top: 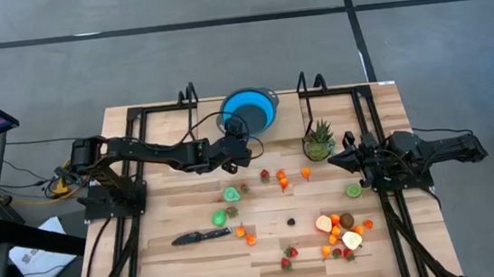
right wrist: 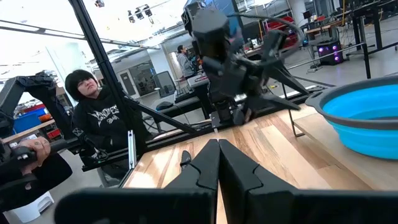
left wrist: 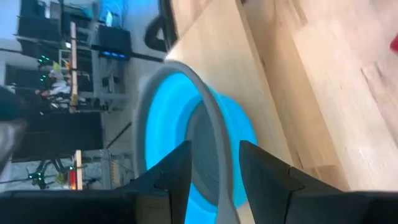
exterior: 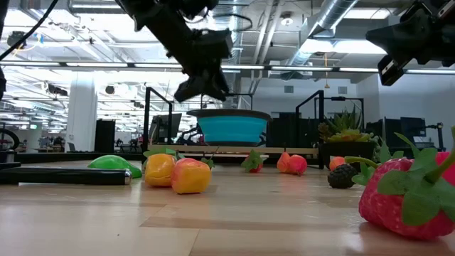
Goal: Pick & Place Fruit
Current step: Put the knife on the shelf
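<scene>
We see the left gripper point(top: 246, 147) at the blue bowl point(top: 258, 107), at the bowl's 7 o'clock edge, fingers point(left wrist: 177, 174) partly apart and holding nothing. The fruit point(top: 340, 234) lies scattered on the table point(top: 177, 263), mostly toward 5 o'clock from the bowl. Our right gripper point(top: 333, 159) waits at the bowl's 4 o'clock beside the spiky plant point(top: 319, 139), fingers pressed together, empty.

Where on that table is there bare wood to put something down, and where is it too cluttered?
Bare wood shows along the table's front left, below the knife, and at the back right. It is crowded front right, round the peach halves, and mid-table near the strawberries. The left gripper hangs by the blue bowl.
</scene>
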`<state>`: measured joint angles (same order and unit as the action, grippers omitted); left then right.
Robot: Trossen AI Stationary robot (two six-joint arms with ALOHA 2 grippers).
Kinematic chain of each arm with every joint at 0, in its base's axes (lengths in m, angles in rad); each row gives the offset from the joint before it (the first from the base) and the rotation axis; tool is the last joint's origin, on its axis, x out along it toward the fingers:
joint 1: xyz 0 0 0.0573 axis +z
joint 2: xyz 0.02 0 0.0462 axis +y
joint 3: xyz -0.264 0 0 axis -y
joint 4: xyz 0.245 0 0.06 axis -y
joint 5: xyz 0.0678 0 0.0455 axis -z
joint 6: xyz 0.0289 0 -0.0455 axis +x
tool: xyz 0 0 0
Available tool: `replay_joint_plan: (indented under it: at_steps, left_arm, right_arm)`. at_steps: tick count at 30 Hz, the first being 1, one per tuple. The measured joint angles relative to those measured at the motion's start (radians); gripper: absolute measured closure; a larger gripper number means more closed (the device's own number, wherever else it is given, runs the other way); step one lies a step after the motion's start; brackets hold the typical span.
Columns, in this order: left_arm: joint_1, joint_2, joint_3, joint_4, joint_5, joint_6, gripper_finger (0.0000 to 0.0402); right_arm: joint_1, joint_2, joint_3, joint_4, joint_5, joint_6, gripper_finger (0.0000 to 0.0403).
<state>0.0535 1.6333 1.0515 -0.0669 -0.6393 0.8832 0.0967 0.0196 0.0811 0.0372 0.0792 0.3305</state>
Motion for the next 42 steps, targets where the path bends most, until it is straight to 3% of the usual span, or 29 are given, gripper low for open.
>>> replay_joint_plan:
  at_steps: [7,10,16,24,33,37,42]
  left_arm:
    - [-0.022,-0.119,0.0,0.012,0.0,-0.111,0.0277]
    - [-0.031,-0.183,0.0,0.011,0.03,-0.229,0.0282]
    - [-0.035,-0.292,0.0,0.017,0.218,-0.486,0.0295]
    - [-0.035,-0.349,0.0,0.014,0.222,-0.777,0.0305]
    - [-0.042,-0.35,-0.003,-0.01,0.222,-0.858,0.031]
    - [-0.016,-0.353,-0.074,0.06,0.238,-0.764,0.0325]
    - [0.035,-0.415,-0.187,0.196,0.48,-0.789,0.0364]
  right_arm:
    - [0.0,0.0,0.0,0.0,0.0,0.0,0.0403]
    - [0.0,0.0,0.0,-0.001,0.0,0.0,0.0403]
    - [0.0,0.0,0.0,-0.001,0.0,0.0,0.0403]
    - [0.0,0.0,0.0,-0.004,0.0,0.0,0.0403]
    - [0.0,0.0,0.0,-0.027,0.0,0.0,0.0403]
    - [0.0,0.0,0.0,-0.062,0.0,0.0,0.0403]
    - [0.0,0.0,0.0,-0.09,0.0,0.0,0.0403]
